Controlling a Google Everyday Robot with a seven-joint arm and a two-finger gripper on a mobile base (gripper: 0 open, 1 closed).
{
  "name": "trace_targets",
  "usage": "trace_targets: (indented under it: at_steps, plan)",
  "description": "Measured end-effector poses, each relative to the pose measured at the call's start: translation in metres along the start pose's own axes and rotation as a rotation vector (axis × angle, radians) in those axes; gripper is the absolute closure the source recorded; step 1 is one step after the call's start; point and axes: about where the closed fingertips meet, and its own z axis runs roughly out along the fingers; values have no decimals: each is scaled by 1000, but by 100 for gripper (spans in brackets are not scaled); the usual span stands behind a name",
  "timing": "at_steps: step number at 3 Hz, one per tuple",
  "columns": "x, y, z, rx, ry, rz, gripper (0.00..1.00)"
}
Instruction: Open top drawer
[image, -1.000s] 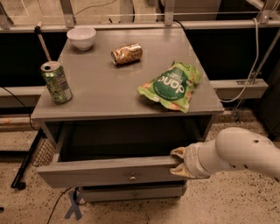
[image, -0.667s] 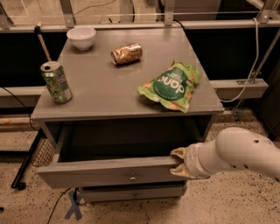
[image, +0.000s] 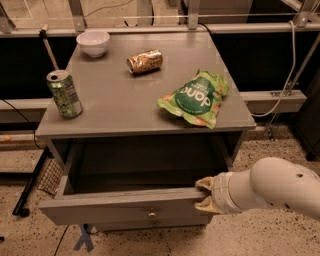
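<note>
Grey counter is carrying a green can at the left, a bowl at the far left, a tipped can at the back middle and a bag at the right. Under it, the drawer is standing open, its front pulled near and its dark inside showing. Over the last second the front has been sliding a little nearer, while everything on the counter is staying put. The claw is sitting at the right end of the front, pinching its upper edge rather than the knob, and it has been travelling near with the front. The task is looking almost done, with only a short pull possibly remaining.
</note>
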Motion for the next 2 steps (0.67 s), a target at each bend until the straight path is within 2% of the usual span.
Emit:
trace_targets:
  at_steps: [1, 2]
  plan:
    - [0, 0, 0, 0, 0, 0, 100]
    - [-1, 23, -8, 18, 4, 12, 100]
